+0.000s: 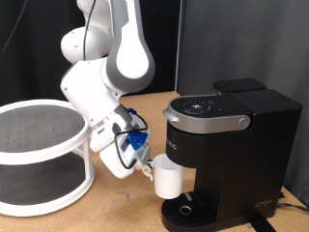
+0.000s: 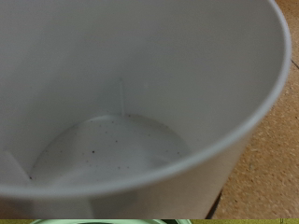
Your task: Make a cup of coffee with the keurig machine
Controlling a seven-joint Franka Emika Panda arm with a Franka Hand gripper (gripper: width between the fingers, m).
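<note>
The cup [image 1: 170,179], small and white, hangs at the tip of my gripper [image 1: 150,169], just above the round drip tray [image 1: 188,210] and in front of the brew head of the keurig machine [image 1: 232,145]. The black machine stands at the exterior view's right with its silver-grey lid handle [image 1: 208,123] down. My gripper reaches in from the left and is shut on the cup's side. In the wrist view the cup [image 2: 131,103] fills the frame, showing its empty inside with small dark specks on the bottom. A green strip [image 2: 107,221] shows at the frame's edge. My fingers are hidden there.
A white round two-tier rack [image 1: 39,155] stands on the wooden table [image 1: 116,208] at the exterior view's left, close to the arm's elbow. A dark curtain hangs behind. A cable [image 1: 290,205] runs from the machine at the lower right.
</note>
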